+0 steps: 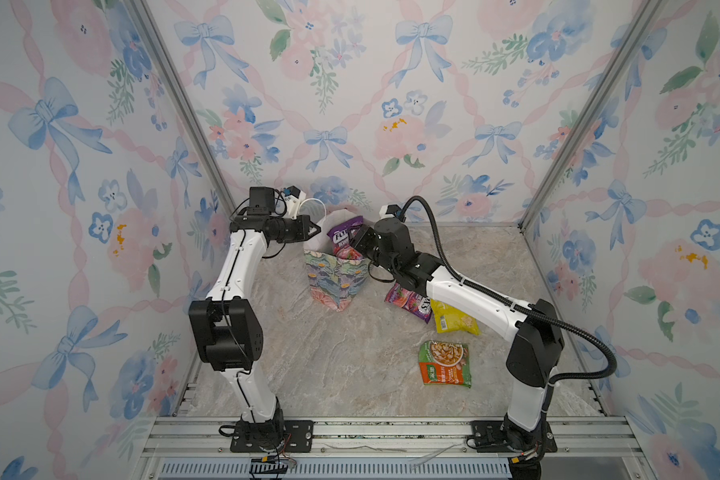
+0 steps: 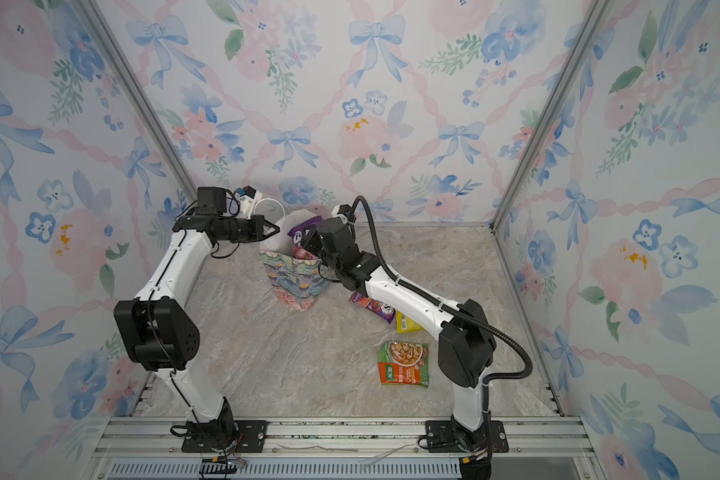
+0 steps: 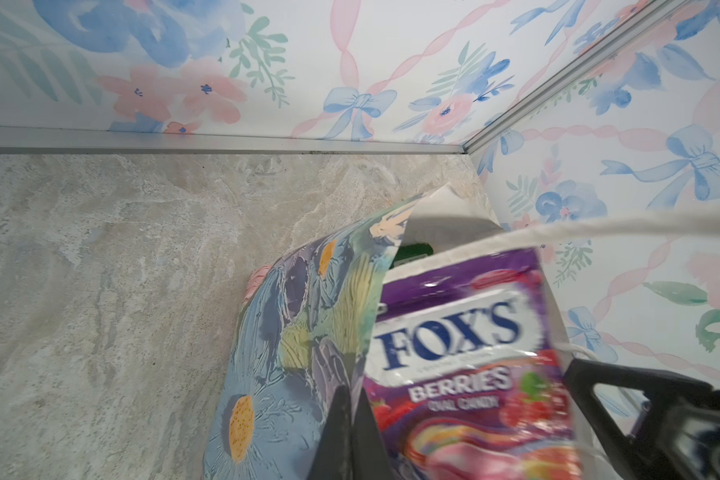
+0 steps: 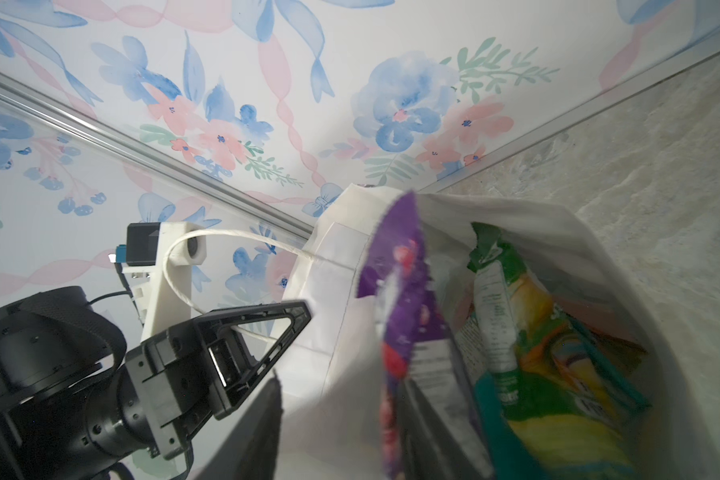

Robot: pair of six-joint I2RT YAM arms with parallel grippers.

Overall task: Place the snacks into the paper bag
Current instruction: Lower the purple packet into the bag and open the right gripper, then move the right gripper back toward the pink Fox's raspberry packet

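While the paper bag (image 1: 335, 278) is clamped at its rim by the left pincer (image 1: 314, 228), a purple FOX'S Berries packet (image 3: 454, 353) is seen half in its mouth — right pincer (image 1: 356, 243) parted, empty. Next, judged: the orange-green pouch (image 1: 444, 363) is to be fetched.

This was a robot test cell. A marble-patterned bench (image 1: 308, 374) was boxed in on three sides by panels of bow-and-flower wallpaper (image 1: 391, 104), held in bare aluminium posts (image 1: 177, 95). Along the bench's near edge ran an aluminium rail (image 1: 391, 428). The left arm (image 1: 233, 266) and right arm (image 1: 466, 291) were bolted to that rail on black plates (image 1: 300, 432).
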